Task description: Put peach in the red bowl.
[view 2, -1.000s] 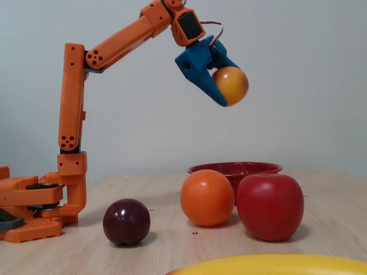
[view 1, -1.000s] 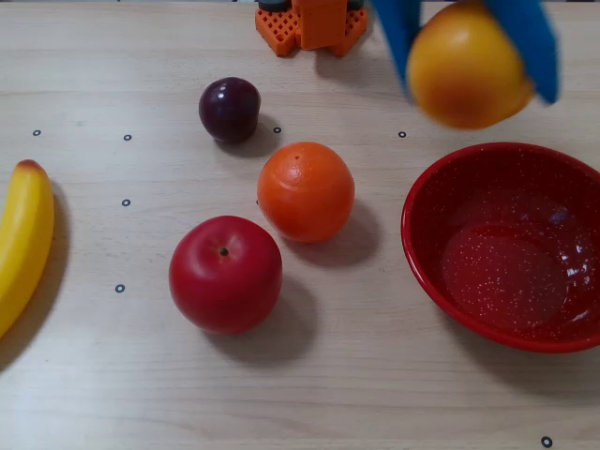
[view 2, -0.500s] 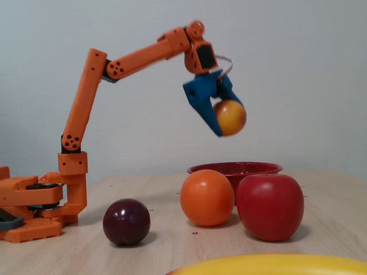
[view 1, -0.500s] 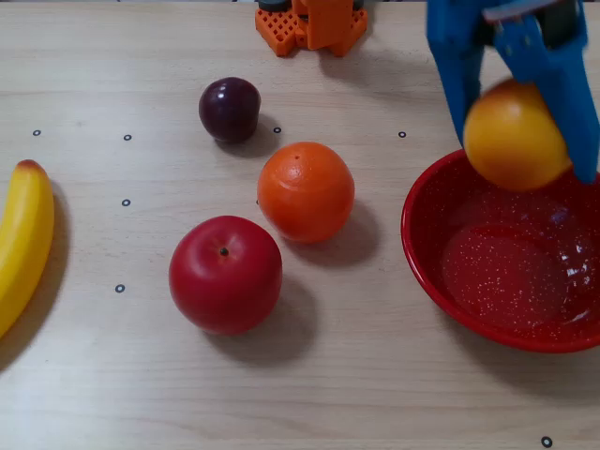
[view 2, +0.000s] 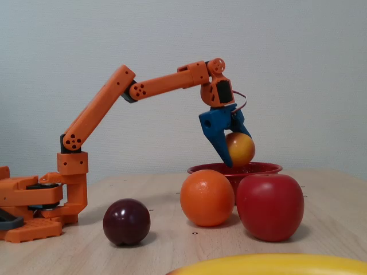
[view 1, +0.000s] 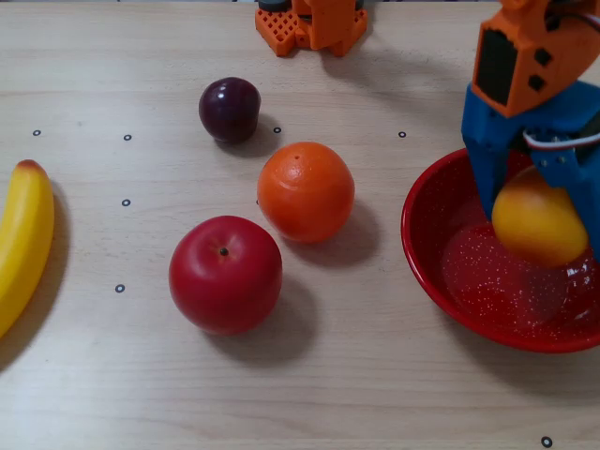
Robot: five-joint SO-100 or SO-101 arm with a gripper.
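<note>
Since 1 s ago, arm dropped w/ blue pincer (view 1: 542, 225) clamped on small round yellow-orange peach (view 1: 539, 223), now directly above glossy speckled red bowl (view 1: 441, 281) at tabletop's right edge, just over rim (view 2: 235, 168); release goes straight down.

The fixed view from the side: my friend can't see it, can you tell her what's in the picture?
An orange robot arm's blue gripper holds a peach just above a red bowl. In front sit a plum, an orange, a red apple and a banana's edge.
</note>
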